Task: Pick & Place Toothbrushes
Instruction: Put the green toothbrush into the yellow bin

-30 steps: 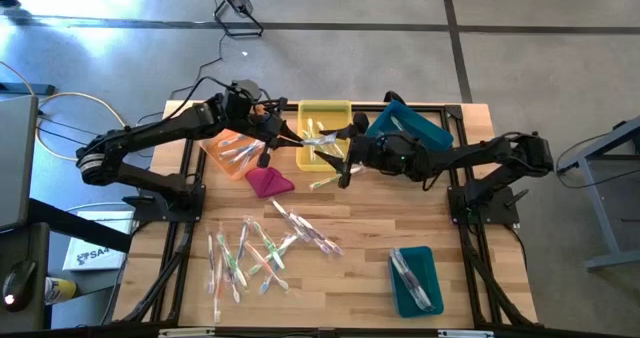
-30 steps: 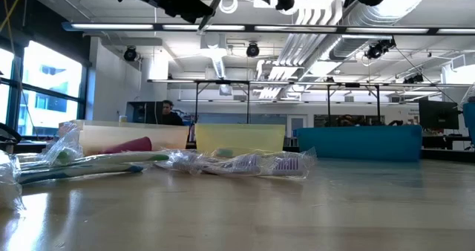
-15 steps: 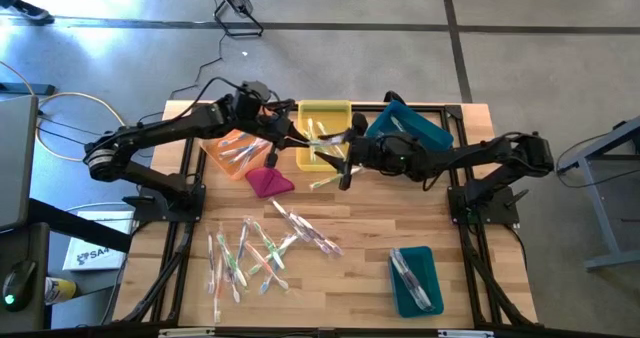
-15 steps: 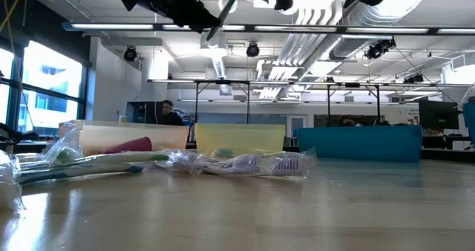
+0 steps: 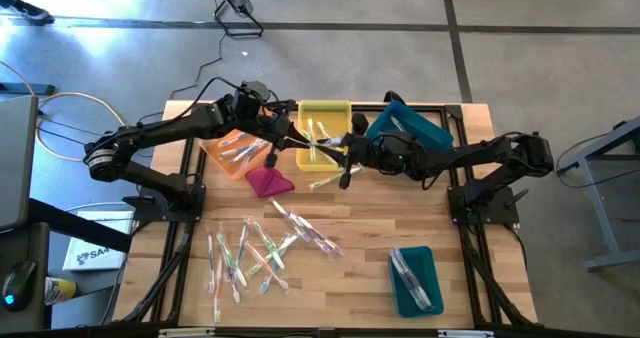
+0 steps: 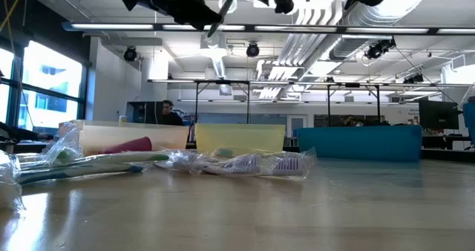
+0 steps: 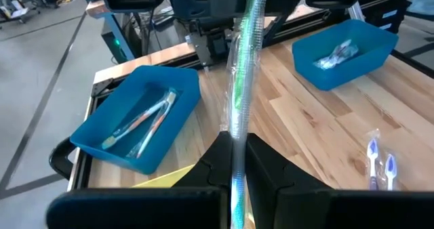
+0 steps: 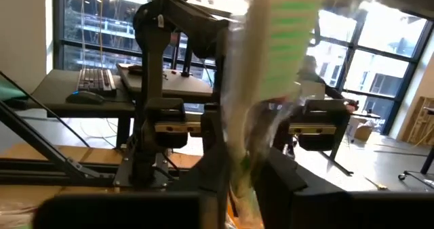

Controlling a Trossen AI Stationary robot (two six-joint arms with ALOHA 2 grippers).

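both pairs of fingers pinch the same wrapped toothbrush [image 5: 318,140] above the yellow bin [image 5: 325,112], upper centre of the high view. left gripper [image 5: 282,134] reaches in from the left and is pressed onto the lower end; in the left wrist view its two dark fingers [image 7: 268,171] sit tight on the clear wrapper, green and white stick [image 7: 243,87] rising straight up between them. right gripper [image 5: 349,148] comes from the right; in the right wrist view its fingers [image 8: 215,154] clamp a wrapped brush with green bristles [image 8: 271,66], blurred.

counts, high view:
- bins: four. one orange [image 5: 232,149] upper left of centre, one yellow, two teal: one [image 5: 413,126] upper right of centre, one [image 5: 414,279] lower right.
- orange bin holds a few brushes, number unclear. upper teal bin holds two in the left wrist view [image 7: 142,124]. lower teal bin holds a small bundle [image 5: 411,278], count unclear.
- loose pile of toothbrushes [image 5: 258,248] lower left of centre on the table [image 5: 350,228]: roughly a dozen or more, thin sticks, clear crinkly wrappers, green, pink and blue accents.
- one loose brush [image 5: 324,182] just below the yellow bin.
- one magenta cloth lump [image 5: 268,182], soft, folded, below the orange bin.

table is pale wood planks with a black frame. bins are shallow, rectangular, smooth plastic. low view: wrapped brushes [image 6: 237,162] lie glossy and crumpled in front of the bins.
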